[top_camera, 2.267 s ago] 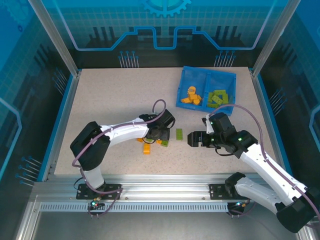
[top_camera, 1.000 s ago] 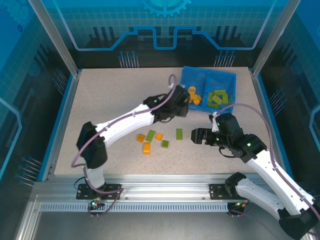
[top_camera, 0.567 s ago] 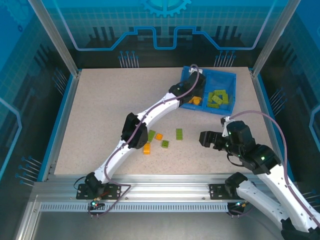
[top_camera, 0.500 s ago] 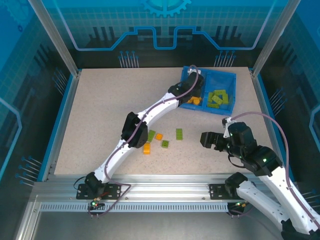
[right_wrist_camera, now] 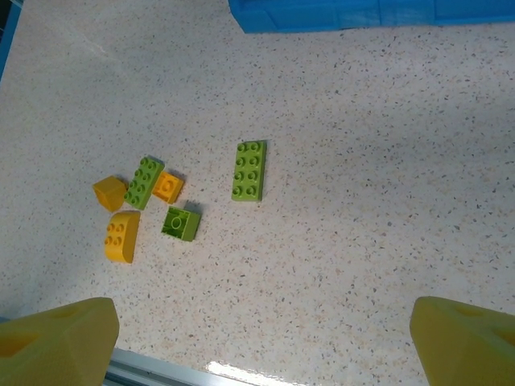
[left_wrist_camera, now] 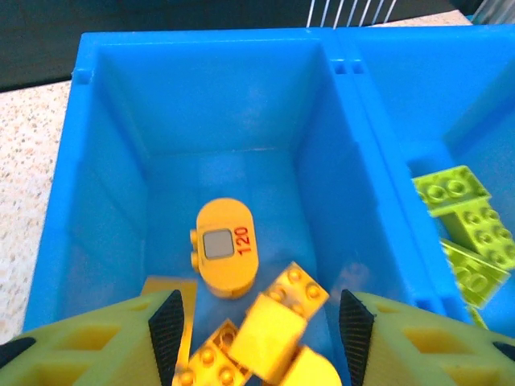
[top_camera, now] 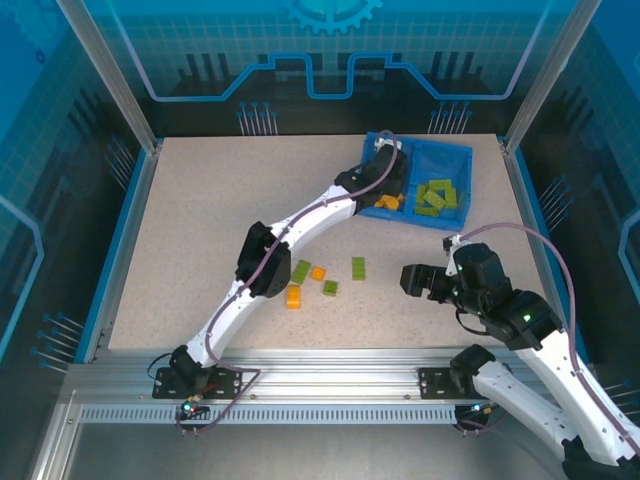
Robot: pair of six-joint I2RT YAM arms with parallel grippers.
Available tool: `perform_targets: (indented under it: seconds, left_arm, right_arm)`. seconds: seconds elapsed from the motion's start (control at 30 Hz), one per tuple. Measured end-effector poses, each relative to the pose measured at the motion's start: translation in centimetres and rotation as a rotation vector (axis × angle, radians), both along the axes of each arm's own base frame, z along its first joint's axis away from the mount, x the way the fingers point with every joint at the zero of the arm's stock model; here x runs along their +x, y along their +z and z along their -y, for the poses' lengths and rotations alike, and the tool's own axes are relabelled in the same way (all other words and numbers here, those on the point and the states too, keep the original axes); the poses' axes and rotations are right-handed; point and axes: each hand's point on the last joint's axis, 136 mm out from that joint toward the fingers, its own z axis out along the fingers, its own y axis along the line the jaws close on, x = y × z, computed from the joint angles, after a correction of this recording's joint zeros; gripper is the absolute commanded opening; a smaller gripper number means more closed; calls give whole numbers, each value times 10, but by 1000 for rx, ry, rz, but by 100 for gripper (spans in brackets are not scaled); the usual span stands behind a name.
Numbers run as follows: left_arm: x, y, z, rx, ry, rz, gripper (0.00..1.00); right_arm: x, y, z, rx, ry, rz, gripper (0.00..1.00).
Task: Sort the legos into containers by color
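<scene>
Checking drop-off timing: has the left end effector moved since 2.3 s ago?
Yes. The left end effector went from the loose bricks up and right to over the tray.

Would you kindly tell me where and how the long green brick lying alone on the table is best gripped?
Pinch the long green brick across its two long sides, coming straight down from above. It lies flat, studs up, with bare table along both sides.

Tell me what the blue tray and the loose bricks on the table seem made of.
Blue tray: likely moulded plastic, smooth, slightly glossy; soft reflections on its walls. Loose bricks: likely hard plastic, satin; crisp moulded studs, uniform colour.
</scene>
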Motion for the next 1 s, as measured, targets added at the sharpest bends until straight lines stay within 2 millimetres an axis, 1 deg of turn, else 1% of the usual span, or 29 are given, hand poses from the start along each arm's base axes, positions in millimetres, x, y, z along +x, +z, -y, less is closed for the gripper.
perform_targets:
  seconds: [0.07, 0.13, 0.23, 0.3, 0.33, 0.37, 0.4, 0.47, 0.53, 0.57, 0.6, 0.67, 0.77, 0.8, 0.83, 0.87, 0.9, 1.0]
  left_arm:
    - [-25, 20, -7, -27, -16, -17, 56]
    - [-56, 47, -16, -61, -49, -13, 57]
    - [-110, 106, -35, -148, -111, 49, 58]
    - [-147, 136, -55, -188, -146, 89, 58]
    - [-164, 146, -68, -203, -160, 108, 58]
    - [-180, 162, -81, -224, -171, 135, 58]
    - [-194, 172, -96, -237, -181, 164, 58]
    - [-217, 181, -122, -240, -198, 202, 59]
    - [-244, 177, -149, -206, -243, 220, 61]
    - [-255, 174, -155, -183, -282, 225, 62]
    - [-269, 170, -163, -155, -326, 227, 63]
    - [-294, 161, -173, -89, -437, 244, 68]
    - [-328, 140, -185, 37, -618, 273, 78]
    - [-339, 130, -190, 87, -680, 286, 83]
    - [-348, 122, -194, 136, -742, 308, 89]
    - [-358, 106, -199, 176, -789, 320, 96]
    - [-367, 91, -204, 218, -841, 333, 99]
    - [-384, 50, -212, 305, -952, 364, 99]
  right_arm:
    - [2, -3, -2, -7, 2, -14, 95]
    - [7, -9, -7, -15, 14, -40, 95]
    - [15, -21, -19, -40, 50, -92, 95]
    - [18, -32, -32, -67, 97, -134, 95]
    - [20, -36, -41, -85, 127, -154, 95]
    - [22, -39, -48, -94, 147, -166, 95]
    - [24, -43, -59, -110, 178, -179, 95]
    - [29, -49, -76, -137, 227, -200, 95]
    - [36, -54, -99, -165, 284, -212, 92]
    - [39, -56, -108, -174, 303, -216, 91]
    - [43, -61, -122, -198, 342, -220, 90]
    - [53, -69, -143, -247, 403, -220, 89]
    - [68, -88, -166, -341, 487, -219, 89]
    - [76, -98, -173, -382, 520, -223, 89]
    - [81, -108, -178, -418, 553, -233, 89]
    - [85, -116, -182, -448, 576, -244, 90]
    - [89, -127, -187, -483, 609, -254, 90]
    - [94, -153, -196, -563, 687, -276, 91]
